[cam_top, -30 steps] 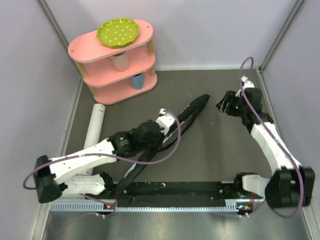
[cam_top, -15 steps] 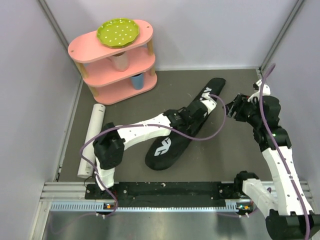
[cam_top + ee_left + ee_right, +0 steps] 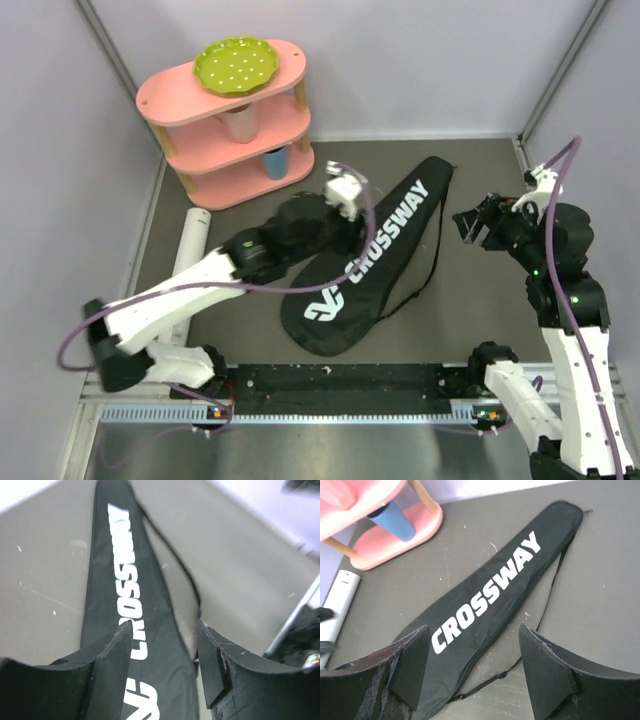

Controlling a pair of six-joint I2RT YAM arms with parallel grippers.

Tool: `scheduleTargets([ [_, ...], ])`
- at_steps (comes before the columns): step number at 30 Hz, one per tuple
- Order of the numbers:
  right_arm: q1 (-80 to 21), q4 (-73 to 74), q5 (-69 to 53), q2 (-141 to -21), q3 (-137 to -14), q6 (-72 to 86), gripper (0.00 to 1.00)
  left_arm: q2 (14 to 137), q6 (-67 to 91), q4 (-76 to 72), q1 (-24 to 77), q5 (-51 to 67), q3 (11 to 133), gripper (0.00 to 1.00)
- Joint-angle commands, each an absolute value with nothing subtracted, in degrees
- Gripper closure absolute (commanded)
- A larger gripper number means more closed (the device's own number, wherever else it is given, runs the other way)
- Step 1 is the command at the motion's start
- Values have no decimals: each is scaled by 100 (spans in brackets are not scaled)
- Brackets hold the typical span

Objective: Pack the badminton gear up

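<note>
The grey counter (image 3: 470,190) carries everything. The biggest thing on it is the black bag (image 3: 370,262), shaped like a racket and lettered "CROSSWAY" in white. It lies flat and slanted across the middle, with its wide rounded end toward the near left and its narrow end pointing to the far right. In the far left corner stands a pink shelf (image 3: 165,97) with three tiers. The white tube (image 3: 190,245) lies on the counter along the left wall, between the shelf and the near rail, well apart from the bag. The left arm crosses over the tube's near half.

The left gripper (image 3: 162,625) hovers over the bag's middle. Its jaws are parted, and the lettering shows through the gap between them. The right gripper (image 3: 474,630) hangs in the air to the right of the bag's narrow end. Its jaws are wide apart and face the bag.

A green dotted plate (image 3: 233,64) sits on the shelf's top tier. A blue cup (image 3: 274,160) stands on the lowest tier.
</note>
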State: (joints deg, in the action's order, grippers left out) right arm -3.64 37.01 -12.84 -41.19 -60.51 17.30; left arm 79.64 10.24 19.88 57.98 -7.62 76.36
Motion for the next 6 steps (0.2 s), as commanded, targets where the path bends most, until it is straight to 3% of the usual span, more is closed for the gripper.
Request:
scheduleTargets([
  [1, -413, 3814, -1424, -3413, -6687, 1538, 28, 6211, 1380, 1012, 5783, -545, 7033, 41],
  [6, -404, 3797, -1433, -2814, -7232, 1407, 24, 4669, 1205, 431, 5783, -528, 6575, 39],
])
